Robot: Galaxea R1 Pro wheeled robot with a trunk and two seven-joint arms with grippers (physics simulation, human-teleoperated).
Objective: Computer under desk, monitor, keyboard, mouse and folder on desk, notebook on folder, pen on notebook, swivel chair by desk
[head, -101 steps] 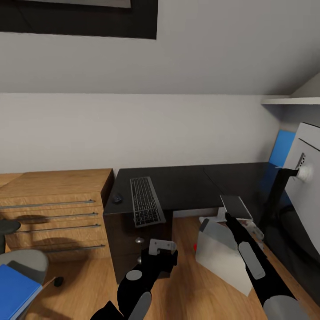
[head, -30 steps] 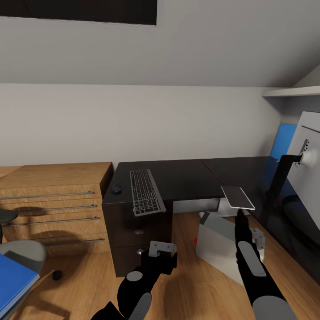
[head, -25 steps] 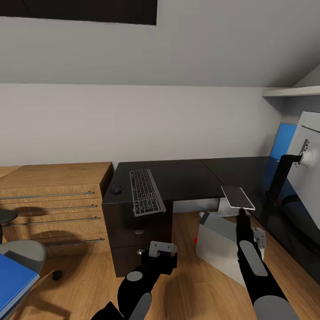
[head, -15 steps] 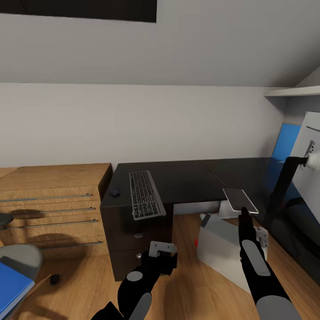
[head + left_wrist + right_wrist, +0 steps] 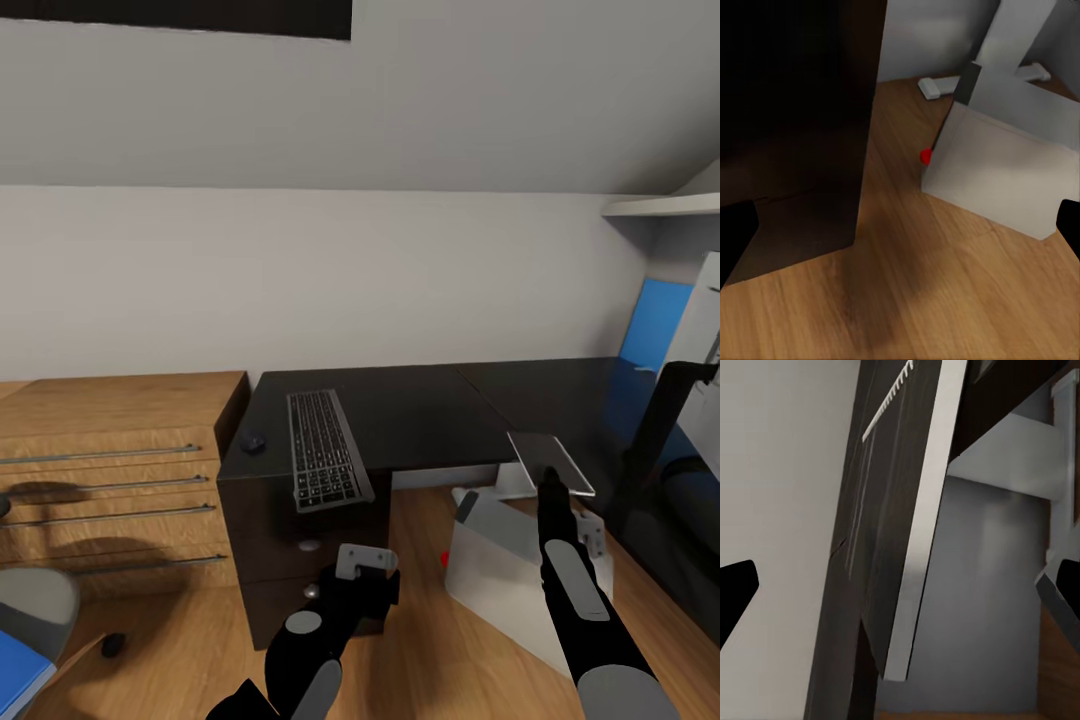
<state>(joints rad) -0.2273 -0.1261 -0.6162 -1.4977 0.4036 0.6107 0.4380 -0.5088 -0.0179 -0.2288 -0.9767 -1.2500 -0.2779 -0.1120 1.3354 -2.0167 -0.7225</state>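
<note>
My right gripper [image 5: 548, 482] is open at the dark notebook [image 5: 549, 460], which lies flat at the front edge of the black desk [image 5: 430, 400]. The right wrist view sees this notebook [image 5: 907, 547] edge-on. The keyboard [image 5: 323, 462] lies on the desk's left end, with the mouse [image 5: 253, 441] at its left. At the right edge stands the monitor [image 5: 703, 320]. The grey computer [image 5: 500, 575] [image 5: 1005, 172] leans on the floor by the desk. My left gripper [image 5: 366, 563] hangs open before the desk's drawers. The swivel chair [image 5: 35, 605] carries the blue folder [image 5: 18, 678]. The pen is out of view.
A light wooden drawer unit [image 5: 110, 450] stands against the wall left of the desk. A blue wall panel [image 5: 655, 320] and a white shelf [image 5: 660, 205] are at the far right. Wood floor [image 5: 180, 640] lies between the chair and the desk.
The camera has moved closer, so the chair and folder have slid toward the left edge. My right gripper is open at the notebook, which still lies on the desk. The left arm has not moved.
</note>
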